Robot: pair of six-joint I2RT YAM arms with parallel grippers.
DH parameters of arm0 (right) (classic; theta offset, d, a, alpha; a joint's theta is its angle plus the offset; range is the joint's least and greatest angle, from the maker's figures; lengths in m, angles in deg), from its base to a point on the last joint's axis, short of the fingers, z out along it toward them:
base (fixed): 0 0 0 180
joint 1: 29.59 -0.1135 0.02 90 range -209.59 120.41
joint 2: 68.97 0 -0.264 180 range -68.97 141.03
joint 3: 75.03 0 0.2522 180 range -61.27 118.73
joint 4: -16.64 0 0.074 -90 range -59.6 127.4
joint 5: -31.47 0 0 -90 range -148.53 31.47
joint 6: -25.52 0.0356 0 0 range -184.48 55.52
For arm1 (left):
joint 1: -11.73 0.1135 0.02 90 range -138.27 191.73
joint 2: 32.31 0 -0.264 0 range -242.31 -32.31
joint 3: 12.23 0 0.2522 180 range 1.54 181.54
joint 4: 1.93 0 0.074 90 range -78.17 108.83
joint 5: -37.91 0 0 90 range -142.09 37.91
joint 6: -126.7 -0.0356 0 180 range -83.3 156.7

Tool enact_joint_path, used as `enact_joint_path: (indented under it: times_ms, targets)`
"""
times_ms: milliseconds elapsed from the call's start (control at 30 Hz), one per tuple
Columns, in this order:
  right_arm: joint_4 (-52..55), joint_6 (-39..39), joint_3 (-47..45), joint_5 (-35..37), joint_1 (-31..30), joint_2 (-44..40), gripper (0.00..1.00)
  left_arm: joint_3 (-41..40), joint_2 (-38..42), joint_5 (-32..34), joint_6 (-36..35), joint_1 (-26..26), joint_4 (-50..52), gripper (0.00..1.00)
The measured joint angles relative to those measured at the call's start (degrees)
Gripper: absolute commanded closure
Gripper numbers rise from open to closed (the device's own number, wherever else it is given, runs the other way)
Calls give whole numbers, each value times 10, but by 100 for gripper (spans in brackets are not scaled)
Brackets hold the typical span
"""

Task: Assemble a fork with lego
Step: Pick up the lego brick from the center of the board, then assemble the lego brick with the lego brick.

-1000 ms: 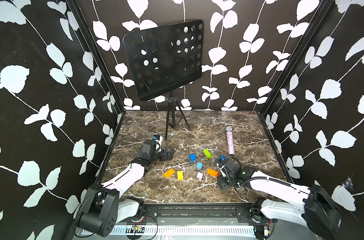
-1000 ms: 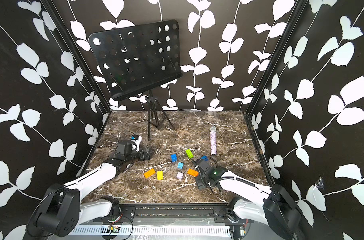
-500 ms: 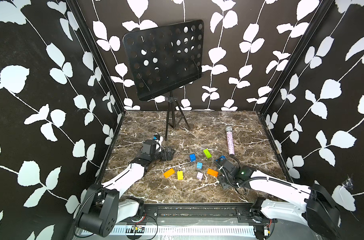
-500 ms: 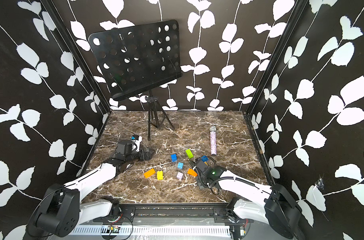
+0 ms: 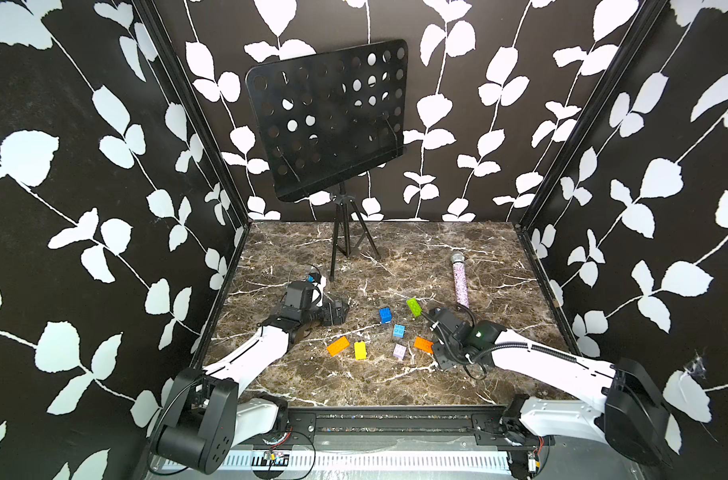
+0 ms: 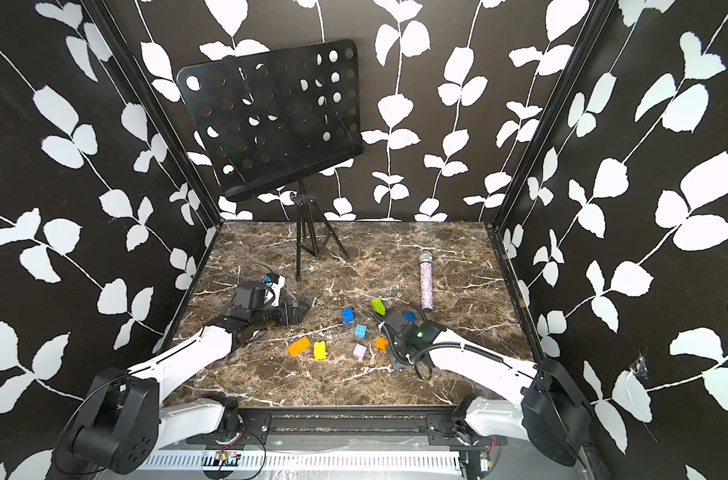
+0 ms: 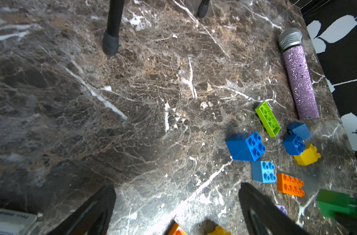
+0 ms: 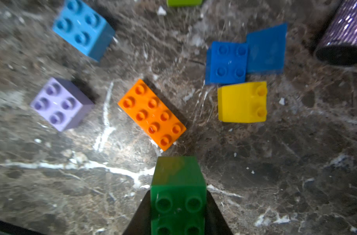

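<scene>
Loose lego lies on the marble table: a lime brick, blue bricks, a light blue brick, a lilac brick, two orange bricks and two yellow bricks. My right gripper is shut on a green brick and hovers just short of the orange brick. Beyond it lie a blue brick and a yellow brick. My left gripper stands open at the table's left, with nothing between its fingers. The fork is out of view.
A glittery microphone lies at the right, just beyond the bricks. A black music stand rises on a tripod at the back, with one foot near my left gripper. Patterned walls close in three sides.
My right gripper has closed on the green brick and risen a little. The left arm has not moved.
</scene>
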Motion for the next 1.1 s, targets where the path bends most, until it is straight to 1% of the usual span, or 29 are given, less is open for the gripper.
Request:
enact_joint_path:
  times_ms: [167, 233, 400, 567, 767, 900, 1100]
  targets:
    - [32, 10, 138, 0, 0, 74, 86, 18, 0, -2, -6, 0, 31, 4]
    - [40, 18, 193, 1, -1, 110, 87, 19, 2, -4, -5, 8, 31, 5]
    - [64, 40, 349, 8, -16, 233, 88, 17, 12, -25, 13, 55, 31, 5]
    - [89, 61, 461, 18, -28, 341, 89, 5, 24, -32, 24, 75, 31, 5]
    - [123, 88, 538, 19, -29, 421, 90, -21, 50, -40, 28, 86, 38, 4]
    - [135, 105, 549, 17, -29, 447, 90, -23, 52, -45, 27, 87, 39, 4]
    - [148, 114, 549, 12, -28, 461, 90, -31, 56, -58, 28, 87, 37, 4]
